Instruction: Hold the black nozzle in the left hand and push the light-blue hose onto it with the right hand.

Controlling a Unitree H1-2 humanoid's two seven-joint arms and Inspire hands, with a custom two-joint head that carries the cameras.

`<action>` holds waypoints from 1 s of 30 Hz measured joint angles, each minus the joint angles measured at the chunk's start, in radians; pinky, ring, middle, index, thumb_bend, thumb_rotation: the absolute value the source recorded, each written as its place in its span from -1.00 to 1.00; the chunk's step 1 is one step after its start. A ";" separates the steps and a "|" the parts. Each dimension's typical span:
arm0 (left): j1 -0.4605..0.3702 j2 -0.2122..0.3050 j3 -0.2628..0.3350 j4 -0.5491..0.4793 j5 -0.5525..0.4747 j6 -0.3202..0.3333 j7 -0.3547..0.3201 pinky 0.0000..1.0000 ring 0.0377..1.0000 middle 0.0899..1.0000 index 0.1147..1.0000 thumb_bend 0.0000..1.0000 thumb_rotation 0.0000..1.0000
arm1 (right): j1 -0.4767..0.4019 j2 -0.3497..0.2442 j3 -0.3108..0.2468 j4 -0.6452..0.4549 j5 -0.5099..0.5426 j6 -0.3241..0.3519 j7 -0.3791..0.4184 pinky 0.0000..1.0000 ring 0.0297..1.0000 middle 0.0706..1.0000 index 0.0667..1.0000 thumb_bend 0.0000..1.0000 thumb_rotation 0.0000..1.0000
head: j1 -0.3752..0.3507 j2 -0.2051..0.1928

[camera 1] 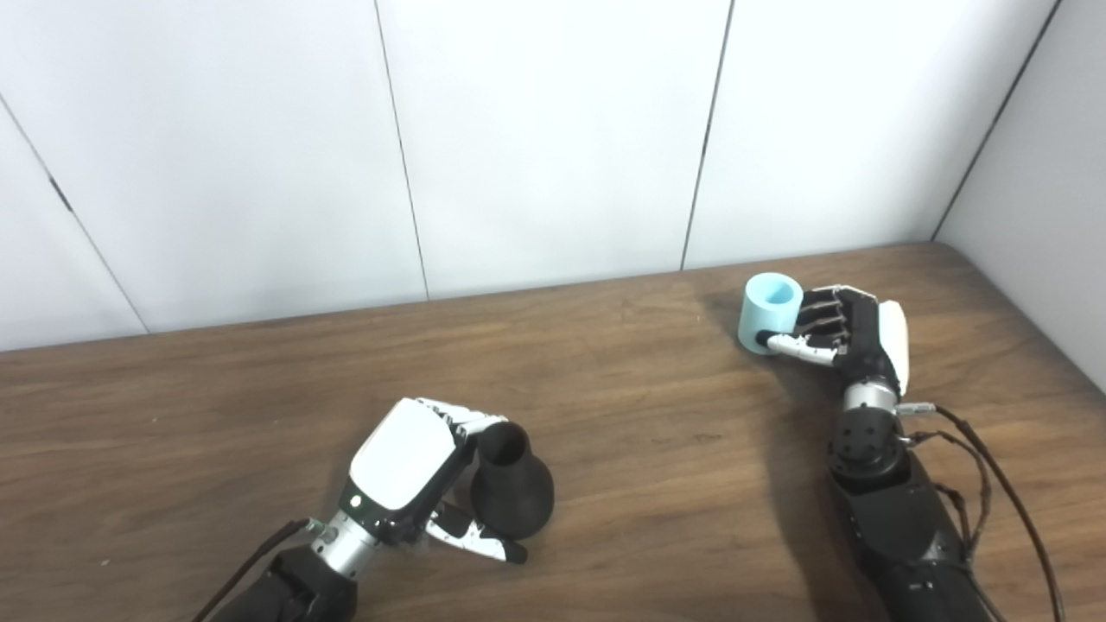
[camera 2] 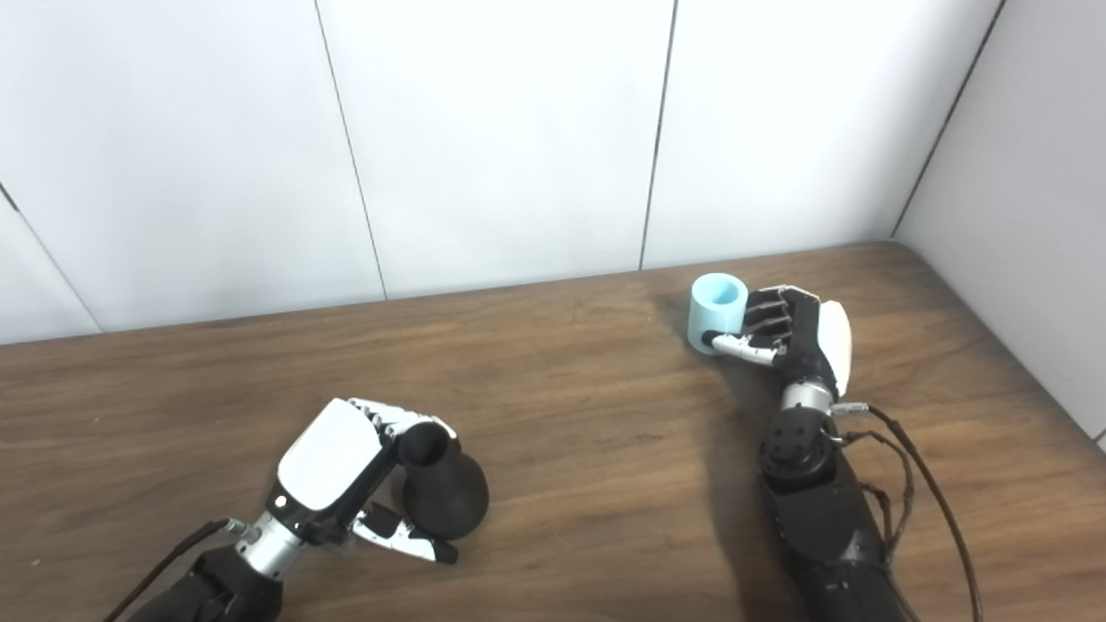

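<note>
At lower left, your left hand (camera 1: 406, 471) grasps the black nozzle (camera 1: 510, 488); at right, your right hand (camera 1: 842, 333) clasps the light-blue hose (camera 1: 767, 313) on the table (camera 1: 657, 449).

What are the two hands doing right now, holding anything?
Left hand: closed around the black nozzle, on the table.
Right hand: closed around the light-blue hose.

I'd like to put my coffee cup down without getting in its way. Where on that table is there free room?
The widest bare stretch of table lies between the black nozzle at the left hand and the light-blue hose at the right hand. The back left, along the wall, is also bare. It is crowded right around each hand.
</note>
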State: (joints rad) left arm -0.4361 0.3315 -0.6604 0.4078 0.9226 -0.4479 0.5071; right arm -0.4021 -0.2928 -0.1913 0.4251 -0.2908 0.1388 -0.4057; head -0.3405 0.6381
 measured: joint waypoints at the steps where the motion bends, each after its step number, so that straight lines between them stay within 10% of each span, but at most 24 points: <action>1: 0.000 0.000 0.000 0.000 0.000 0.000 0.000 -0.49 -0.41 -0.29 -0.07 0.03 -1.00 | 0.000 0.000 0.000 0.000 0.002 -0.002 0.000 -0.23 -0.18 -0.12 -0.09 0.05 -1.00 | 0.002 0.000; 20: -0.001 0.000 -0.003 0.000 0.001 0.000 0.000 -0.51 -0.43 -0.30 -0.07 0.03 -1.00 | 0.009 0.000 0.023 -0.007 -0.004 -0.012 0.002 -0.31 -0.15 -0.21 -0.04 0.06 -1.00 | 0.000 0.006; 23: -0.001 0.001 -0.003 0.000 0.001 0.000 0.000 -0.49 -0.41 -0.29 -0.07 0.03 -1.00 | 0.008 -0.007 0.045 -0.034 -0.015 0.044 0.020 0.12 0.27 0.33 0.44 0.83 -0.59 | 0.000 0.008; 30: 0.000 0.002 -0.003 0.000 0.001 0.000 0.000 -0.50 -0.41 -0.29 -0.07 0.03 -1.00 | 0.011 -0.056 0.092 -0.078 -0.026 0.117 0.118 0.38 0.56 0.64 0.76 1.00 -0.31 | 0.000 0.008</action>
State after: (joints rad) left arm -0.4366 0.3340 -0.6638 0.4079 0.9232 -0.4479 0.5071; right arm -0.3907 -0.3492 -0.0993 0.3470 -0.3163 0.2554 -0.2872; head -0.3405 0.6458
